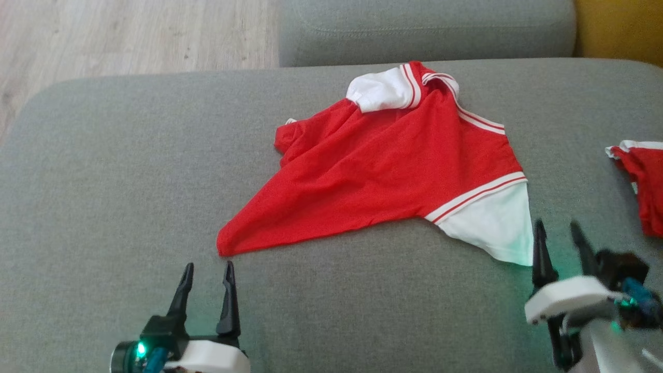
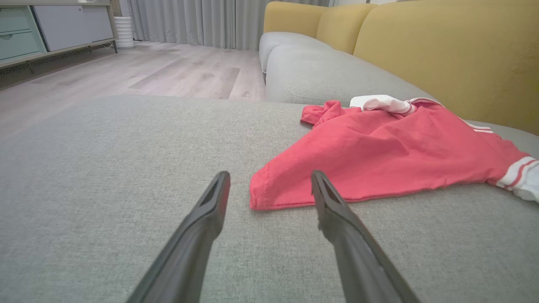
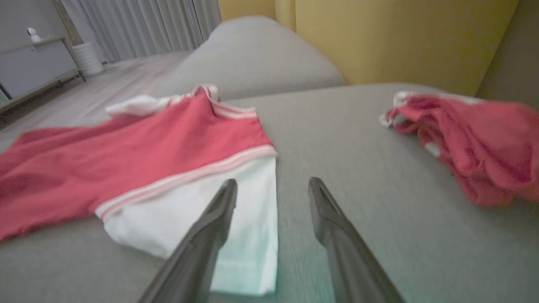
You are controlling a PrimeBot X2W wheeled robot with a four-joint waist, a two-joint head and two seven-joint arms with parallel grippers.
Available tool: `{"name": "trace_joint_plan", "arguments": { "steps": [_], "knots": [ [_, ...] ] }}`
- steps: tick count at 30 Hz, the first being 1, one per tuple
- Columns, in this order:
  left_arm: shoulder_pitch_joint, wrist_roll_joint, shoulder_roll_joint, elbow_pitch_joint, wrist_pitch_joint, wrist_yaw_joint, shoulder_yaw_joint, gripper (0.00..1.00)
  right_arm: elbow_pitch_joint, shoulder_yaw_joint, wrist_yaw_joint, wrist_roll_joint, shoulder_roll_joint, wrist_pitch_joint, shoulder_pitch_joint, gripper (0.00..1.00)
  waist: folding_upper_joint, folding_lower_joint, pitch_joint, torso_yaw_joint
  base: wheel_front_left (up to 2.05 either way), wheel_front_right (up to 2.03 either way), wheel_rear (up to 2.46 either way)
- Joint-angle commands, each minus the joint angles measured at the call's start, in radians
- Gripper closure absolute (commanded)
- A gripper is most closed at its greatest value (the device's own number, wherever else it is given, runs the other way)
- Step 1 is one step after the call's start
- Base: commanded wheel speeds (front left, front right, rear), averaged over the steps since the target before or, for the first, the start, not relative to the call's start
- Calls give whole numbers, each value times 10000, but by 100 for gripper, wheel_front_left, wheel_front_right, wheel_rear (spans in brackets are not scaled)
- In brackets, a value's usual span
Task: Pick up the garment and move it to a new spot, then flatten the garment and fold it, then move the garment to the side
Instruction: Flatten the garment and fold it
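You have a broad grey upholstered seat (image 1: 103,207) spread out before you, with a second grey cushion (image 1: 424,31) set just beyond its far edge. Mustard-yellow back cushions (image 2: 442,50) rise along one side of the sofa. Past the seat you see pale wood-plank flooring (image 2: 147,71) running to floor-length grey curtains (image 2: 189,21). Near the curtains stands a white ribbed cylinder (image 2: 125,31), just beside a low cabinet (image 2: 50,25) with pale green drawers and a light door front. The light is soft and even.
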Motion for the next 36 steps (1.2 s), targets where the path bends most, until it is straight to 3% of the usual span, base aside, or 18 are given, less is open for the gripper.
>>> {"name": "trace_joint_plan", "arguments": {
  "steps": [1,2,6,21,27,36],
  "knots": [
    [-128,24,43,-291,-51,44,485,0,-963,378,-7,-128,-114,-66,-264,0,0,2,-144,-90,0,0,0],
    [-63,117,43,-313,-51,39,561,0,-1679,552,-7,-188,-64,-66,-176,0,0,2,-252,-98,0,0,0],
    [35,334,43,-352,-51,3,691,0,-2344,806,-7,-236,7,-66,59,0,0,2,-492,-69,0,0,0],
    [60,460,43,-382,-51,-109,840,0,-2112,1185,-7,288,26,-66,349,0,0,2,-469,-65,0,0,0],
    [-701,381,43,-33,-51,-374,673,0,-2255,1391,-7,328,27,-66,-6,0,0,2,419,-173,0,0,0],
    [-2137,-568,43,1529,-51,-708,668,0,-2471,1406,-7,144,27,-66,-538,0,0,2,1700,-535,0,0,0]
  ]
}}
